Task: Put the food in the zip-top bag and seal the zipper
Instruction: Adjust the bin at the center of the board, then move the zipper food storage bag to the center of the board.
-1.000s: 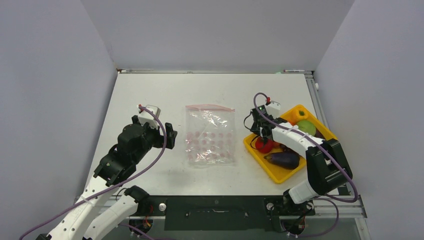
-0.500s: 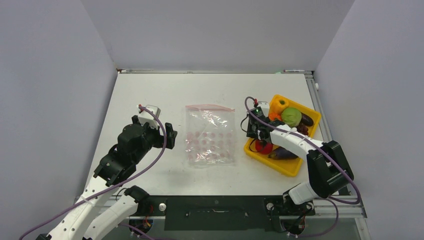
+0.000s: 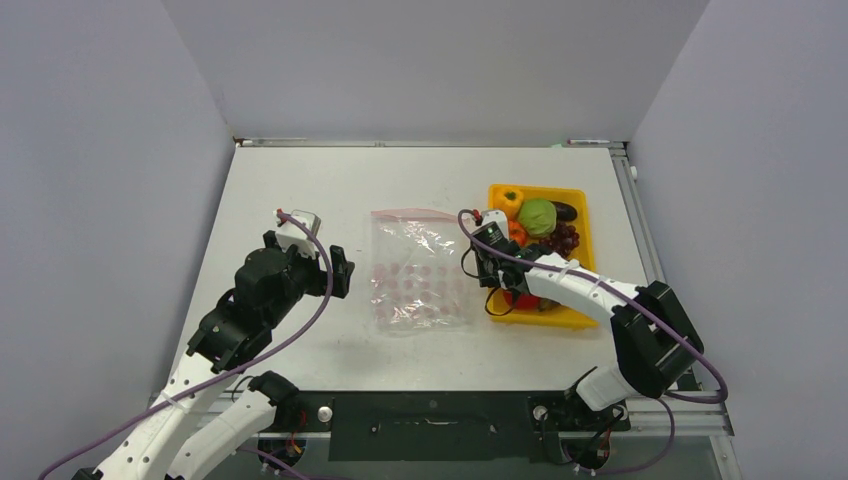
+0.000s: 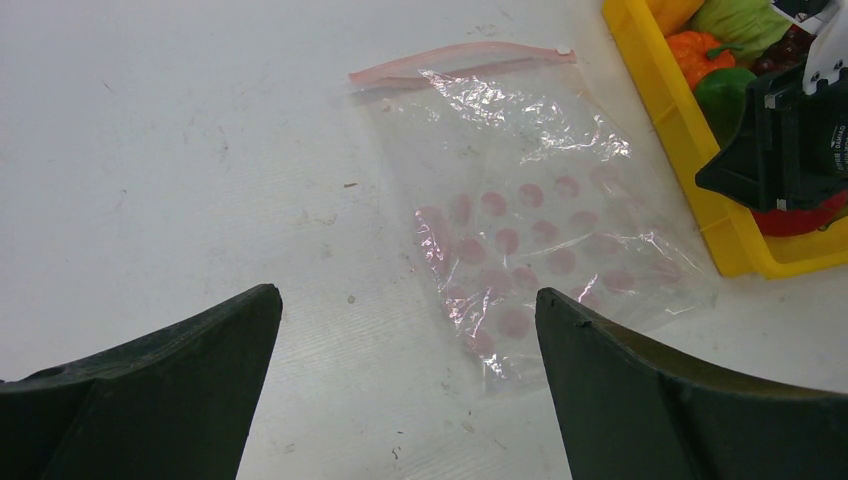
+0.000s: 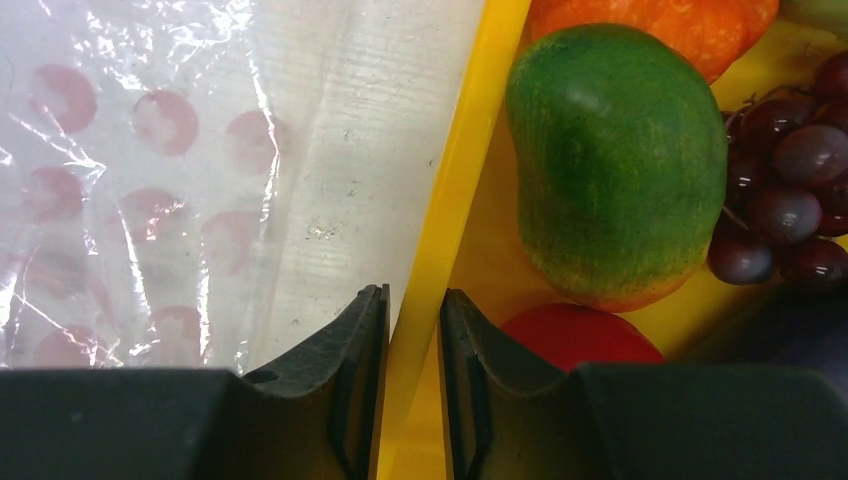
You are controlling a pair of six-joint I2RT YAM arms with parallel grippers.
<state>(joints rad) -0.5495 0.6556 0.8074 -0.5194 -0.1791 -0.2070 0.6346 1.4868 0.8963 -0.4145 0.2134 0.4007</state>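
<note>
Right claw (image 5: 413, 300) pinches the tray's (image 5: 468, 150) left wall, one finger inside and one outside. That reads as a grip for hauling the whole tray, so the food (image 3: 537, 217) ends up close to the bag (image 3: 420, 275). The tray's edge sits just beside the bag's right side, centre-right in the top view. Left claw (image 4: 405, 292) hangs spread wide, left of the bag, holding nothing, likely waiting to work the mouth. All the food is in the tray: green piece (image 5: 620, 160), grapes (image 5: 790, 150), red piece (image 5: 580, 335), orange piece (image 5: 660, 25). The bag lies flat mid-frame, clear, crinkly, pink-dotted and empty. Its zipper (image 3: 420, 213) is a pink strip along the upper edge; open or sealed, I can't tell.
</note>
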